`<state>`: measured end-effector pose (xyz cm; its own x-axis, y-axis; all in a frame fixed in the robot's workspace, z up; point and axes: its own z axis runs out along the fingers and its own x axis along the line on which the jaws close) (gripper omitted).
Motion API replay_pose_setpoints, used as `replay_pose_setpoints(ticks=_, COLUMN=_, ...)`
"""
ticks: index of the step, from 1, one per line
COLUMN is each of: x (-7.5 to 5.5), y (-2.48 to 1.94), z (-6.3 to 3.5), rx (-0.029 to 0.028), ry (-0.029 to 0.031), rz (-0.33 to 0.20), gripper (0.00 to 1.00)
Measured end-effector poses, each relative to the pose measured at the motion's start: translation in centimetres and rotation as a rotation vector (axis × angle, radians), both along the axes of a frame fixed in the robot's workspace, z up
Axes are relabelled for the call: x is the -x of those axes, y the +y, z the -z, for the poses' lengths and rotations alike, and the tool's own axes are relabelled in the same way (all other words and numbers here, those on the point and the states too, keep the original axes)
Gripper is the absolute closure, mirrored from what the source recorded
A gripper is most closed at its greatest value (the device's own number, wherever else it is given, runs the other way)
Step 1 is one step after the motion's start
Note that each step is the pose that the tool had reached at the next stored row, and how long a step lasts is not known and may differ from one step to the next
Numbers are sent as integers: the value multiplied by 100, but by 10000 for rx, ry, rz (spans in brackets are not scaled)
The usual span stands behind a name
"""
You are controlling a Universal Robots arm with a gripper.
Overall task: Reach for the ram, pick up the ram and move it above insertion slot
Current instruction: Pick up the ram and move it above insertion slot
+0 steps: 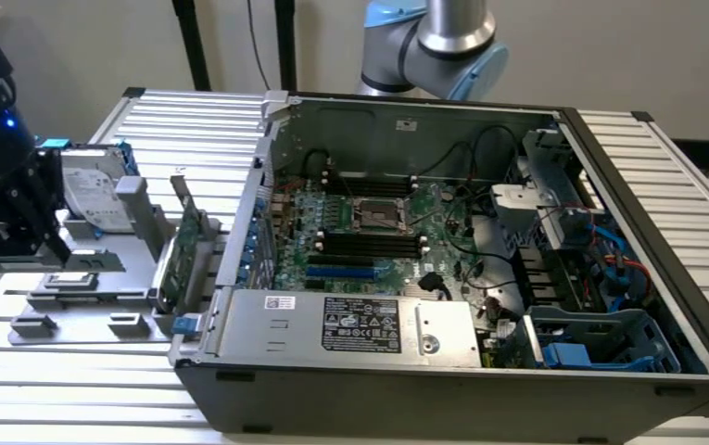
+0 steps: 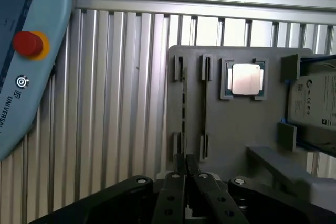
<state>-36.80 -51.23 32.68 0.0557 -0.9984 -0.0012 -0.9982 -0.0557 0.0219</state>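
In the wrist view the ram [image 2: 184, 108] is a thin dark strip seen edge-on, held above the grey fixture [image 2: 231, 124]. My gripper [image 2: 186, 165] hangs above the fixture with its black fingers [image 2: 173, 187] pressed together, their tips gripping the strip. In the exterior view the gripper [image 1: 14, 227] is at the left, over the fixture [image 1: 82, 301]. The black memory slots [image 1: 367, 246] lie on the motherboard inside the open computer case [image 1: 453, 371].
A processor chip [image 2: 245, 78] sits in a fixture pocket. The silver hard drive [image 1: 94, 190] and the wide green expansion card [image 1: 181, 250] stand on the fixture beside the case. A blue pendant with a red button [image 2: 29, 43] lies on the ribbed table [image 2: 121, 103].
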Motion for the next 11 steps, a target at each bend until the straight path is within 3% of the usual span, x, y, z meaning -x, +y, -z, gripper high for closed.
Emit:
replay_pose_setpoints(ticks=7, x=-163, y=0, z=-318, rx=-7, ry=40, rz=-117, gripper=88)
replay_pose_setpoints(ticks=11, x=-233, y=3, z=-450, rx=-29, ry=75, rz=-181, gripper=88)
